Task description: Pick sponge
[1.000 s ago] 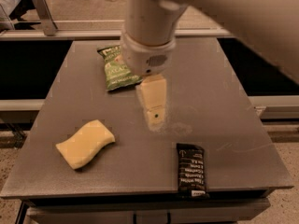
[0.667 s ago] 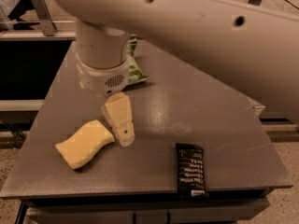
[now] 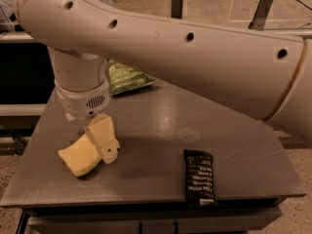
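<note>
Near the front-left corner of the table, the sponge is laid flat, with its right end covered by the gripper. The gripper is held pointing down from the wrist, right over that end, a placement judged to suit a grasp from above. Whether it is released or clenched on the foam cannot be told. The sponge is judged not yet lifted. Toward the back edge, a green snack bag is partly hidden behind the wrist. By the front edge, a black wrapped bar is laid well apart, so neither is judged an obstacle.
</note>
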### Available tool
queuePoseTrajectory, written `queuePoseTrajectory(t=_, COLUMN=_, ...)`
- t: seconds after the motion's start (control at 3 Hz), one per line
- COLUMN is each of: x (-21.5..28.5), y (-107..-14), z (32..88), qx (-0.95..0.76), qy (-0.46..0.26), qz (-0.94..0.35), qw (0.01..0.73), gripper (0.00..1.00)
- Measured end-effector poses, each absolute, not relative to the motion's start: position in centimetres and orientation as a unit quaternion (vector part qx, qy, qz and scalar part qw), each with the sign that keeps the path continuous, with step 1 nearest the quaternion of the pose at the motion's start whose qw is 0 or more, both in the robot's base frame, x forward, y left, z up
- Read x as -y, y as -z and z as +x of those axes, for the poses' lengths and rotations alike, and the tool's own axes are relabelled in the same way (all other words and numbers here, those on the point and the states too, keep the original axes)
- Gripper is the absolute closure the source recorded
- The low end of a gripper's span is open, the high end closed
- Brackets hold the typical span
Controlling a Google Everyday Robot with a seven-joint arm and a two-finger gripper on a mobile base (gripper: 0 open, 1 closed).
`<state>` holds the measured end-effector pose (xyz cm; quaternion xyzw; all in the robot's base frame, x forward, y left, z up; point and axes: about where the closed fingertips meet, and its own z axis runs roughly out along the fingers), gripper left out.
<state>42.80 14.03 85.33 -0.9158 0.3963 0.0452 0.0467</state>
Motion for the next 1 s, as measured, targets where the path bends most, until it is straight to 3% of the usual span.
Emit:
queuePoseTrajectory(t=0.33, x=-14.2, y=-85.4, z=42.8, qx=-0.396, qy=-0.044, qz=-0.916, qw=0.050, gripper=0.16)
queuePoseTrajectory(t=0.67, x=-13.3, y=-84.6, z=42.2, qx=-0.393, qy=-0.058, qz=-0.916, qw=0.060, gripper=0.00)
queuePoseTrajectory(t=1.0, x=-13.3, y=-83.5, z=41.6, qx=-0.376, qy=-0.066, qz=-0.921, qw=0.076, gripper=0.00)
